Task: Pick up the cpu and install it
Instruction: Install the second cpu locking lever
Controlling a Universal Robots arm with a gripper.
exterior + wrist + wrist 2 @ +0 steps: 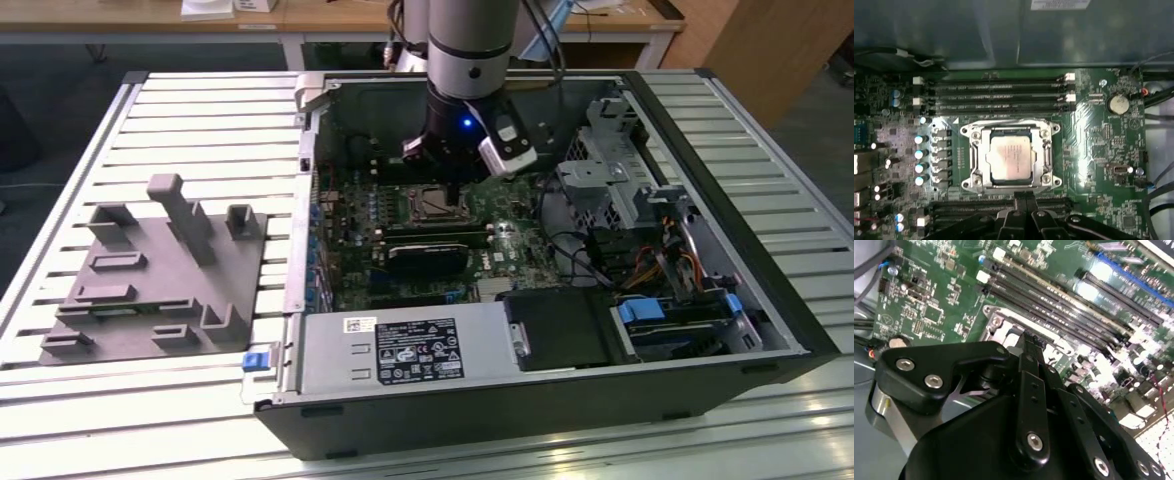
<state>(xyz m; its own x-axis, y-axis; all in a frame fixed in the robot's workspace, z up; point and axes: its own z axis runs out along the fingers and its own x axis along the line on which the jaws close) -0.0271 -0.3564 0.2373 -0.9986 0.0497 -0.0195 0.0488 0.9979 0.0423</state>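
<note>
Sitting w/in the socket (1010, 157) at frame centre, the cpu (1010, 159) is seen flat, silvery. Gripper (1026, 207) is hung just beside it, fingers (1019, 210) pressed together, nothing held. Judged light, stiff, fragile underneath; best taken by opposite edges.

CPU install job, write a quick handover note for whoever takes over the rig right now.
Claw: shut, holding nothing, above the motherboard beside the socket, inside the open computer case.
CPU: lying flat in the socket, silvery top up, apart from the claw.
Done: CPU is picked and placed in the socket.
Left: whether it is fully seated or latched cannot be told; check it.
The grey tray sits outside the case at the exterior view's left.
</note>
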